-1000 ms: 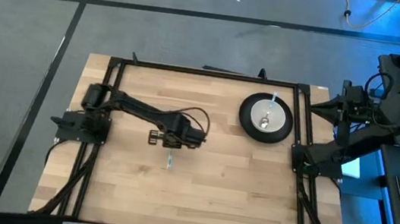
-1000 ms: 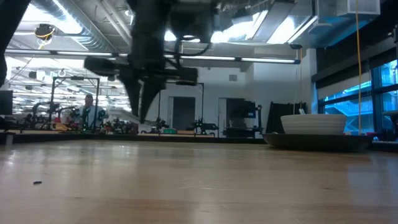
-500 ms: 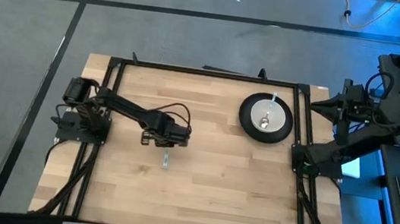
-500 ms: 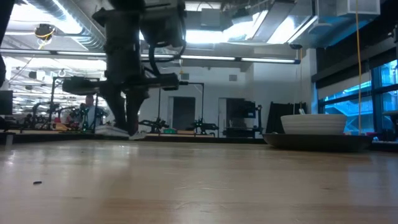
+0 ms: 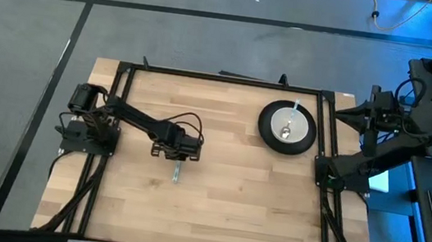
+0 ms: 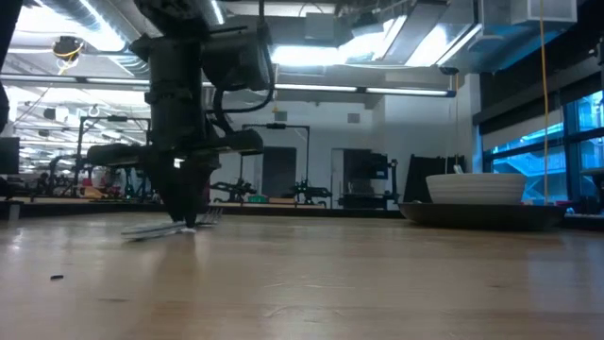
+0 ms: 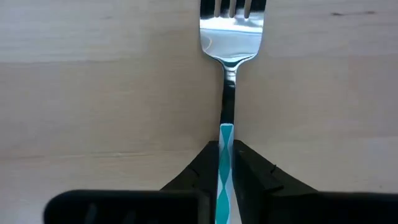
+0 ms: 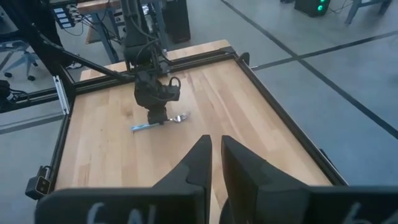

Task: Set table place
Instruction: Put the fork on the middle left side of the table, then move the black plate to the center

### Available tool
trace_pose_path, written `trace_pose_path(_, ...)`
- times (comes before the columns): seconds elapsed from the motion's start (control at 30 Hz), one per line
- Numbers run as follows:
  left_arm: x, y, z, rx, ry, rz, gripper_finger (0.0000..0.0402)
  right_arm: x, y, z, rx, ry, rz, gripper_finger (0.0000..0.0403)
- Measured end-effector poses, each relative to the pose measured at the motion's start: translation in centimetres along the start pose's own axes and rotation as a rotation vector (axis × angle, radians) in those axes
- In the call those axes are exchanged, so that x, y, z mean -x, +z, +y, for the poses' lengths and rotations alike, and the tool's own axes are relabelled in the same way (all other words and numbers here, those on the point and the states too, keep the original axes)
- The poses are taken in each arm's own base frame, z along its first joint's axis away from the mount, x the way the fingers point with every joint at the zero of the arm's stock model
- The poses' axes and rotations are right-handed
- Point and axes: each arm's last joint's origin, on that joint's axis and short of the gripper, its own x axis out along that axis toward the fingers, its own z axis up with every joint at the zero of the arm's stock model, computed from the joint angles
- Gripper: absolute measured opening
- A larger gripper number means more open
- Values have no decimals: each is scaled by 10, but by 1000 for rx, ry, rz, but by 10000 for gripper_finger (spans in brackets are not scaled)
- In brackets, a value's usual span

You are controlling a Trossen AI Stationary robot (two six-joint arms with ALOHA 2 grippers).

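Left end effector (image 5: 178, 157) sits low over the tabletop (image 5: 213, 212), well to the left of the plate (image 5: 267, 132), its fingers (image 7: 199, 171) flanking the teal-patterned handle of the fork (image 7: 227, 93), which lies flat on the wood; whether they pinch the handle or have just let go I cannot tell. Rising without a full release could drag or flip the fork, leaving it skewed and far from the plate. Black and round, the plate carries the white bowl (image 5: 290, 122), and the spoon (image 5: 290, 120) rests inside that bowl. Right end effector (image 8: 214, 163) waits beyond the plate, off the tabletop's right edge, fingers nearly together and empty.
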Motion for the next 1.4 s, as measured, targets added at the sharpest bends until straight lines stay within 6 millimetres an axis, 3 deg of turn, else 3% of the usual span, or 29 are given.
trace_pose_path(0.37, -2, 0, 1, 19, -2, -1, 73, 0, 2, 0, -11, -5, -20, 39)
trace_pose_path(1.07, 1, 0, 5, -17, 20, 12, 71, 0, 3, 1, -40, -3, -30, 39)
trace_pose_path(1.17, 9, 1, 6, -17, 3, -1, 71, 0, 2, 0, -35, -5, -24, 39)
trace_pose_path(1.4, 50, 6, 13, -7, -111, -118, 71, -3, 1, 2, -13, -15, 2, 39)
